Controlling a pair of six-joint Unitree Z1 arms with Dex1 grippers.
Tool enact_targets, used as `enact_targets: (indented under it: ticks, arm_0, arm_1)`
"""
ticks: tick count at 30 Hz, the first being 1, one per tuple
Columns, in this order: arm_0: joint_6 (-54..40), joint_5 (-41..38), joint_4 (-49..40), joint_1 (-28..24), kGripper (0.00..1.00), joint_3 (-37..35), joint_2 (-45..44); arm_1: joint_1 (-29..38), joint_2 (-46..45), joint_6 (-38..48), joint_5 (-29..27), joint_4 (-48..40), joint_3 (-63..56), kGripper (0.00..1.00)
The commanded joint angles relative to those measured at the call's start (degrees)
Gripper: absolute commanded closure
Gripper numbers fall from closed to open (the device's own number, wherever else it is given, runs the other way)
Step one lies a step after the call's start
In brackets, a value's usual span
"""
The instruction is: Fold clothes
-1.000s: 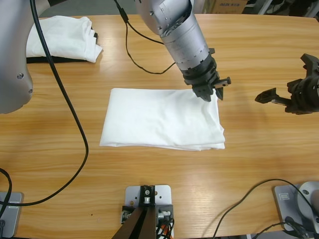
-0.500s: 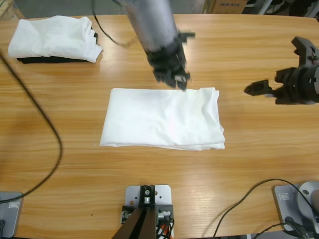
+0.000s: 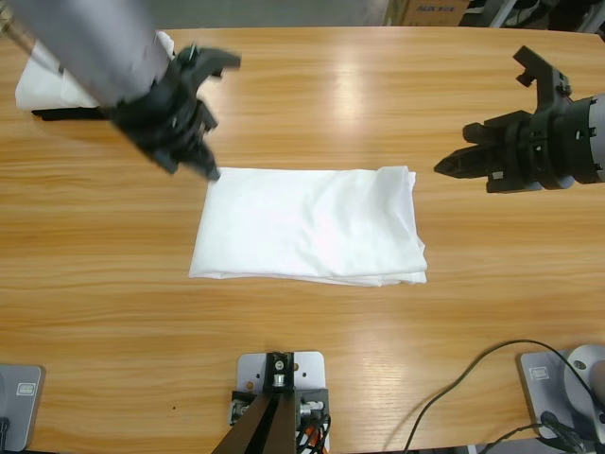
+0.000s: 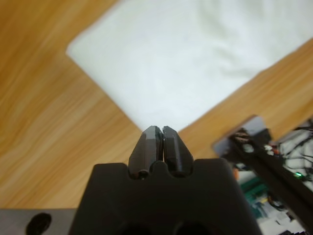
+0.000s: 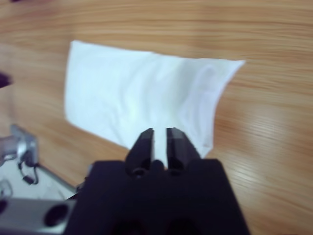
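Our left gripper (image 3: pixel 189 142) hangs with jaws pressed together, empty, above the T-shirt's (image 3: pixel 307 227) far left corner. Our right gripper (image 3: pixel 463 161), jaws a narrow slit apart, empty, hovers off its right edge. The T-shirt lies folded mid-table (image 3: pixel 312 95); we judge another fold needs both corners gripped. No containers on the table.

Folded white T-shirt (image 5: pixel 146 103) on wooden table (image 5: pixel 264 127), right tool (image 5: pixel 160 139) slightly parted

The only lettering sits on a brown cardboard box (image 3: pixel 427 11) beyond the counter's far edge, cut off and too small to read
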State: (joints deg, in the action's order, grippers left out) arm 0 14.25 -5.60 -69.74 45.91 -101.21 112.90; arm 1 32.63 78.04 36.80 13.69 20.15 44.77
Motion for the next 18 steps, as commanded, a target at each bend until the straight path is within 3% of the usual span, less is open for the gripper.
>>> enact_targets:
  ticks: [1,5,18]
  arm_0:
    - [0.87,-5.17,22.67,0.23,1.000,23.53,-7.03]
    - [1.98,-5.65,25.64,0.65,1.000,25.29,-3.84]
    - [5.70,-6.25,34.67,1.11,1.000,30.99,1.36]
  arm_1:
    - [-6.74,8.08,-3.31,12.71,-9.41,-2.53,1.000]
    - [-7.76,13.44,-3.37,16.09,-13.24,-2.63,1.000]
    - [-7.76,23.97,-3.05,16.02,-23.54,-7.68,1.000]
